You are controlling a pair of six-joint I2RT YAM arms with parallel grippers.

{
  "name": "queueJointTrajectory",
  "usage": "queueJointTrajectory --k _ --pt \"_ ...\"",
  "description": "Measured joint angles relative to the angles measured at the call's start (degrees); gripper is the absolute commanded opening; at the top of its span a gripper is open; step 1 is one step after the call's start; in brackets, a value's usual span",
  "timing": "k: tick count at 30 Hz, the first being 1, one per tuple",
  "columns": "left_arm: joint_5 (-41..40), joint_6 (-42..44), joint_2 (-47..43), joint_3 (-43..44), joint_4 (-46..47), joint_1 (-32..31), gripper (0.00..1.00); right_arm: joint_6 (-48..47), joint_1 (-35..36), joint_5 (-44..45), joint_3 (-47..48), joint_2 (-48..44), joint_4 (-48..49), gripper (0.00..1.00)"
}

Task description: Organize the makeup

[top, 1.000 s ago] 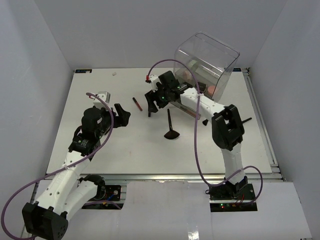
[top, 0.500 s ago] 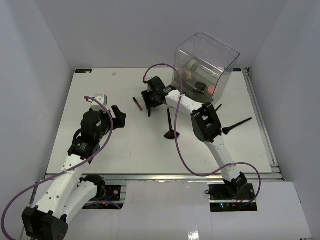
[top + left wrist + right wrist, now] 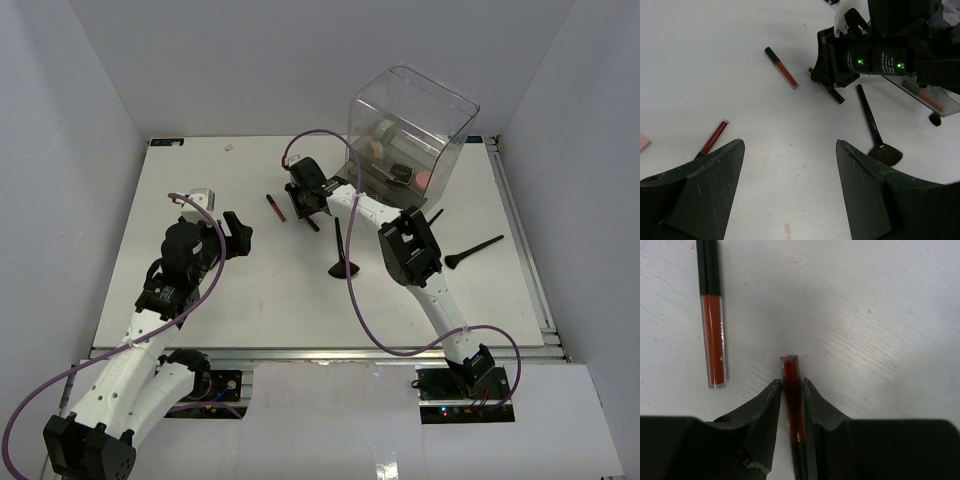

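The right hand (image 3: 791,386) has swung left and clamped a dark-red stick (image 3: 790,371); the left hand (image 3: 789,145) stands apart. Near the clamped hand, another stick (image 3: 714,340) and the fan brush (image 3: 342,255) lie unsorted.

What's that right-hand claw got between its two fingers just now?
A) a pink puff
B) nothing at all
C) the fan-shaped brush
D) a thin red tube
D: in the right wrist view the right gripper is closed on a thin red tube, one finger pressing on each side, while the fan brush lies apart from it, untouched.
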Motion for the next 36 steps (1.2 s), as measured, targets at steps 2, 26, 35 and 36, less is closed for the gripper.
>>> queueJointTrajectory --k 2,26,35,36 --pt "0.1 0.0 0.0 0.0 0.0 0.0 0.84 -0.1 0.0 -0.2 -1.3 -0.6 1.1 0.18" --pt "14.0 -10.0 19.7 0.3 4.2 3.9 0.84 -18.8 -2.3 -24.9 -20.0 -31.2 -1.7 0.08" --pt "14.8 -17.0 39.3 11.9 4.4 4.9 0.84 -29.8 -13.6 -19.5 -21.5 -34.1 -4.2 0.16" --pt "14.8 -17.3 41.1 13.9 4.4 4.9 0.84 -30.8 -14.7 -18.6 -22.0 -33.9 -4.6 0.17"
